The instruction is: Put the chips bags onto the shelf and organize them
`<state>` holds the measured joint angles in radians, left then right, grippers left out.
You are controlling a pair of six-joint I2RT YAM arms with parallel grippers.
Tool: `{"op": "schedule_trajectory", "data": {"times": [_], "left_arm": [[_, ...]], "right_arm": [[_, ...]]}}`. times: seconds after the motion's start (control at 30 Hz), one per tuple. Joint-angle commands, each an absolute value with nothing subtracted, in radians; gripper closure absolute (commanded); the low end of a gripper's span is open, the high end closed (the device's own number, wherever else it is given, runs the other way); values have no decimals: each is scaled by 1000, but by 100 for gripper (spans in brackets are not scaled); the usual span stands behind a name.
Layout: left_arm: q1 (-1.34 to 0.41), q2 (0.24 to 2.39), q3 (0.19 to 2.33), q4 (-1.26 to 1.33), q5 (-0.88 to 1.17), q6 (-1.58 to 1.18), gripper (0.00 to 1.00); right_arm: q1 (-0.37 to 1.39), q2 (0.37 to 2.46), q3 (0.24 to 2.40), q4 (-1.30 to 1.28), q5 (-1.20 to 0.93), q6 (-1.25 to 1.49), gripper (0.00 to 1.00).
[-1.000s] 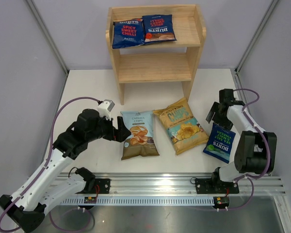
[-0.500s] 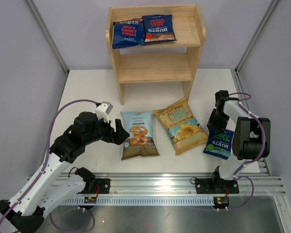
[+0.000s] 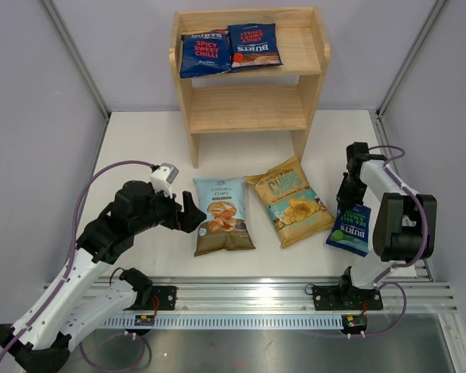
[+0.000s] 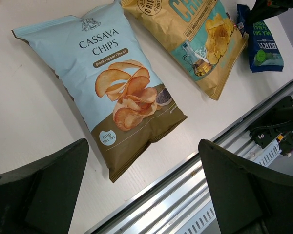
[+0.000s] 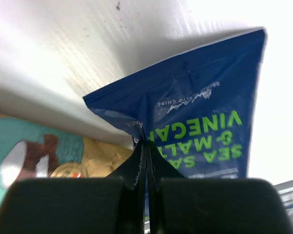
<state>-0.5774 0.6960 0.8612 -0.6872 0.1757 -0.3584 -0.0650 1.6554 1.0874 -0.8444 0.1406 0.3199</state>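
Observation:
The wooden shelf (image 3: 248,109) stands at the back, with two red-lettered dark blue chips bags (image 3: 205,53) (image 3: 254,45) on its top tier. On the table lie a pale-blue Cassava bag (image 3: 222,216) (image 4: 117,92) and a yellow and teal bag (image 3: 293,202) (image 4: 195,34). My right gripper (image 3: 346,203) (image 5: 146,146) is shut on the top corner of the green-lettered dark blue bag (image 3: 351,229) (image 5: 205,112), pinching its edge between the fingers. Just left of the Cassava bag, my left gripper (image 3: 193,214) (image 4: 142,146) is open and holds nothing.
An aluminium rail (image 3: 279,291) (image 4: 195,195) runs along the near table edge, close to the bags' lower ends. Grey enclosure walls stand on both sides. The shelf's lower tier shows bare wood.
My right gripper came down onto the green-lettered bag's upper edge and shut on it, pulling the bag a little. The left arm stayed in place, still open.

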Motion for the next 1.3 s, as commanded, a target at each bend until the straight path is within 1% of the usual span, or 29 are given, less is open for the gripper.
{"op": "schedule_trajectory", "data": {"times": [0.0, 0.2, 0.43, 0.5, 0.53, 0.57, 0.6, 0.63, 0.67, 0.7, 0.73, 0.77, 0.8, 0.87, 0.9, 0.93, 1.03, 1.17, 1.2, 1.27], "left_arm": [[-581, 698, 857, -655, 187, -344, 1], [-581, 710, 862, -638, 202, -360, 1], [-594, 730, 844, -516, 232, -426, 1], [-642, 770, 844, -454, 194, -455, 1], [-669, 790, 848, -434, 169, -460, 1], [-701, 829, 857, -416, 96, -463, 1], [-771, 851, 859, -361, 60, -459, 1], [-803, 868, 853, -319, 31, -450, 1], [-830, 883, 842, -267, 5, -428, 1], [-871, 903, 798, -136, 5, -416, 1], [-886, 908, 775, -67, 5, -407, 1], [-900, 914, 749, -7, -23, -399, 1], [-929, 914, 726, 127, -26, -367, 1], [-966, 911, 670, 230, -70, -303, 1], [-997, 911, 666, 288, -83, -278, 1], [-1015, 914, 646, 326, -97, -250, 1], [-1066, 951, 588, 503, -127, -135, 1], [-1124, 1000, 502, 696, -207, -16, 1], [-1140, 1015, 488, 783, -222, 32, 1], [-1149, 1052, 479, 836, -259, 64, 1]], "right_arm": [[-57, 1531, 1091, -847, 161, 314, 100], [-57, 1360, 1086, -810, 176, 345, 100], [-57, 1149, 1117, -784, 178, 406, 100], [-57, 1068, 1115, -763, 155, 432, 100], [-55, 1040, 1111, -730, 111, 466, 100], [-55, 990, 1106, -712, 85, 486, 100], [-57, 968, 1094, -692, 52, 504, 100], [-57, 953, 1089, -649, -33, 547, 100], [-57, 931, 1086, -629, -72, 569, 100], [-57, 925, 1085, -612, -107, 592, 100], [-57, 920, 1081, -576, -186, 647, 100], [-57, 917, 1078, -556, -219, 678, 100], [-57, 907, 1065, -536, -254, 710, 100], [-57, 890, 1039, -442, -351, 826, 100], [-57, 885, 985, -389, -388, 880, 100], [-57, 887, 962, -280, -464, 987, 100], [-45, 913, 950, -201, -521, 1110, 100], [-25, 881, 927, -138, -477, 1221, 100], [-18, 862, 913, -126, -469, 1245, 100], [-9, 845, 894, -77, -465, 1327, 100]]}}
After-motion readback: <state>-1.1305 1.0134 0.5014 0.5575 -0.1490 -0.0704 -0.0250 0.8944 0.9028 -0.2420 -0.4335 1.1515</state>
